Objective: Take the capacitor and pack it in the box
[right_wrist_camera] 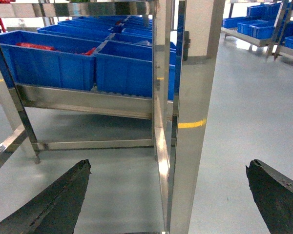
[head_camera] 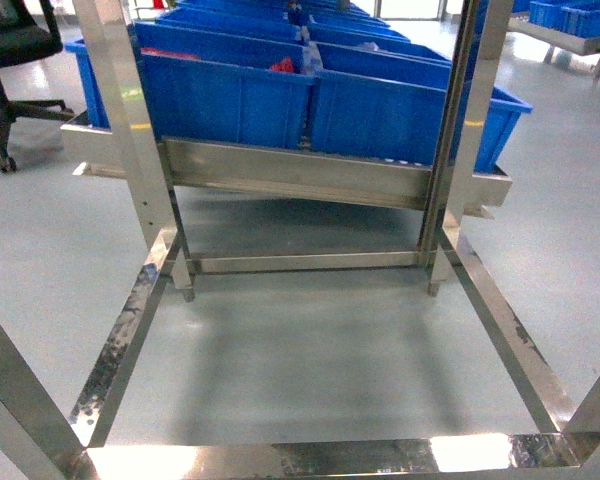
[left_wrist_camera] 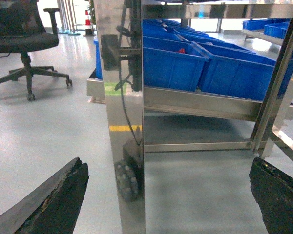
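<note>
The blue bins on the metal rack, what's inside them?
Red items show in one blue bin on the rack. What they are is unclear, and the bin walls hide the rest.

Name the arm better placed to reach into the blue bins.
Right, marginally. Its open gripper has steel posts directly ahead, with bins and red parts showing beside them; the left gripper, also open, has a steel post directly ahead.

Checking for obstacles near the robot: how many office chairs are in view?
1: a black office chair stands at far left on the floor, also seen by the left wrist camera. Others may be hidden.
</note>
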### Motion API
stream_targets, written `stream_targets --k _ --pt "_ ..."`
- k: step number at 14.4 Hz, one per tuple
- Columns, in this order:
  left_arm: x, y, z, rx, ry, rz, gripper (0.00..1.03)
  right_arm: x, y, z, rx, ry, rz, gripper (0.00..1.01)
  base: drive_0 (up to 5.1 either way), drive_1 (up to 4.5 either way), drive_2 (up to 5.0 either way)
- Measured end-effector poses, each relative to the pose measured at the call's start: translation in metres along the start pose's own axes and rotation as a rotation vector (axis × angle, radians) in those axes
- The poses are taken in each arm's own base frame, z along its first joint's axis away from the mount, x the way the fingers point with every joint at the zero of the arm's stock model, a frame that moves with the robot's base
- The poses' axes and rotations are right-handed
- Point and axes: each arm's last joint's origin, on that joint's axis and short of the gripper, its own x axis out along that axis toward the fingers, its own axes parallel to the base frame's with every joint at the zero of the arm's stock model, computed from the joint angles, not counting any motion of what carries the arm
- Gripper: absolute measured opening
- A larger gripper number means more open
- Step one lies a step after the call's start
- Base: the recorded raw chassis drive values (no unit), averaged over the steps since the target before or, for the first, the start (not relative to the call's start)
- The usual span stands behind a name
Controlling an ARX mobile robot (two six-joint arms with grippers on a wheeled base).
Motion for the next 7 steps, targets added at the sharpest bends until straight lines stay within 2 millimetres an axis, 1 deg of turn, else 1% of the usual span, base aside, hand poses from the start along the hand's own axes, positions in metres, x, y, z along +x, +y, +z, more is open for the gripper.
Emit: stream_targets --k 7 --pt "0.0000 0.0000 0.0002 0.000 -0.002 -0.001 0.98 0.0000 0.0000 0.0001 0.001 -0.001 0.000 0.98 0.0 0.00 0.0"
